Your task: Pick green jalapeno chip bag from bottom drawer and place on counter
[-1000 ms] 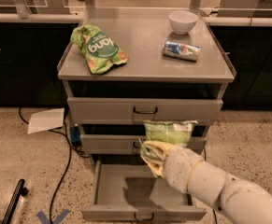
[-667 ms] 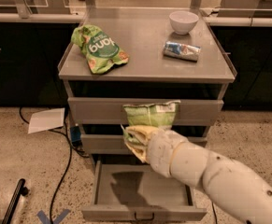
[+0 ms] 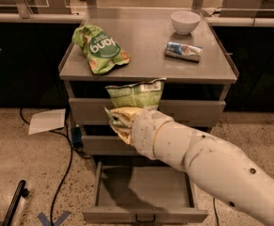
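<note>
My gripper (image 3: 120, 121) is shut on the green jalapeno chip bag (image 3: 135, 94) and holds it upright in front of the top drawer, just below the counter's front edge. The bag is pale and dark green with a white patch at its top. The bottom drawer (image 3: 143, 214) stands pulled open below my arm, and the part of its shallow tray that shows is bare. The counter (image 3: 148, 46) is the grey cabinet top above the bag. My white arm comes in from the lower right and hides part of the middle drawer.
On the counter lie a bigger lime-green bag (image 3: 100, 49) at the left, a silver-blue drink can (image 3: 183, 51) at the right and a white bowl (image 3: 185, 22) behind it. A sheet of paper (image 3: 47, 120) and black cables (image 3: 66, 164) lie on the floor at left.
My gripper has lifted the chip bag up and to the left, from beside the middle drawer to just under the counter's front edge.
</note>
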Controlling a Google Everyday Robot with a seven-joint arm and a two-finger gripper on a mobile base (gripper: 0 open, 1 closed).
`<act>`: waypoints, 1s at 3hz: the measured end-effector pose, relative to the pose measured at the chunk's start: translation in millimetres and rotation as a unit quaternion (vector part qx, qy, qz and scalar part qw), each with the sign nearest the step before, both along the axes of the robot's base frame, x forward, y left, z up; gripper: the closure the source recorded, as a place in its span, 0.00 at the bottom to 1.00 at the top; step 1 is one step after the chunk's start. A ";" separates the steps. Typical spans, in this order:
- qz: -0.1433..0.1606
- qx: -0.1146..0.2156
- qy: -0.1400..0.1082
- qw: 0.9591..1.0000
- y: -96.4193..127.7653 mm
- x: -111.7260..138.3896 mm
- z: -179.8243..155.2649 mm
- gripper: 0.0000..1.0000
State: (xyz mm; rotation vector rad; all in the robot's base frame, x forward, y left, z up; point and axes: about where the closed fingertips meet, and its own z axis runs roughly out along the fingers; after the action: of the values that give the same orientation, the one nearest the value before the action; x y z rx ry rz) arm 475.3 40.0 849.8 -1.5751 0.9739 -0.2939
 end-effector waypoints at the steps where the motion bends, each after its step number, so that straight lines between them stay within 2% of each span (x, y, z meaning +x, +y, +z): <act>1: 0.018 -0.008 -0.009 1.000 -8.0 8.6 6.3 1.00; 2: 0.042 -0.023 -0.022 0.999 -30.7 37.2 18.9 1.00; 3: 0.063 -0.024 -0.034 0.997 -50.8 73.0 37.4 1.00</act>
State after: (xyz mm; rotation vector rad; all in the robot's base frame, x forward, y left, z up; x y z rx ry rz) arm 548.2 -10.8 887.2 -1.6517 0.8172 -0.2817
